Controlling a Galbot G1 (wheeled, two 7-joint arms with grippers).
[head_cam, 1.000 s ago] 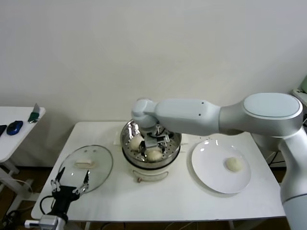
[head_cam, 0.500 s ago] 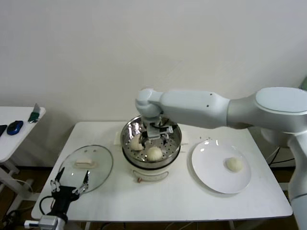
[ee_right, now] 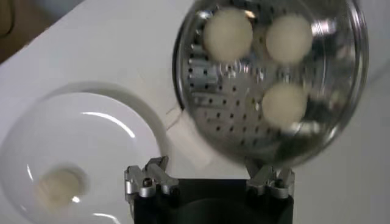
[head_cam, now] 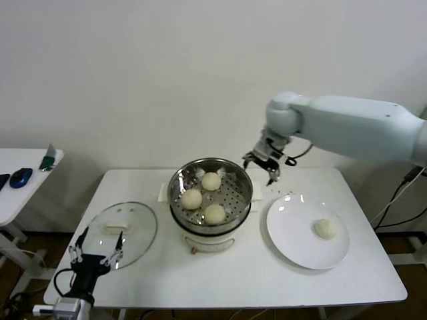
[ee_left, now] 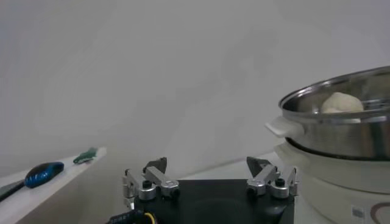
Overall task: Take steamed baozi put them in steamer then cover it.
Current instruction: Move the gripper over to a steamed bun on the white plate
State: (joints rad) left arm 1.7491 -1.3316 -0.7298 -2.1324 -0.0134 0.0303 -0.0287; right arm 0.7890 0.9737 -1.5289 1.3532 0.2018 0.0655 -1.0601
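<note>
A: Bun count?
B: Four steamed baozi total. Three in the steamer (head_cam: 233, 175): one (head_cam: 211, 181), two (head_cam: 191, 199), three (head_cam: 215, 213). One more (head_cam: 325, 229) on the plate (head_cam: 288, 220).
A: Cookware?
B: One steamer, one plate, one glass lid (head_cam: 133, 233).
A: Tables?
B: Two: the main table (head_cam: 267, 280) and a side table (head_cam: 13, 193).
A: Anything on the side one?
B: One blue object (head_cam: 21, 177) and one green object (head_cam: 47, 161). A third dark item at the edge, can't identify it.
A: Grippers?
B: Two: left gripper (head_cam: 96, 252), right gripper (head_cam: 263, 164).
</note>
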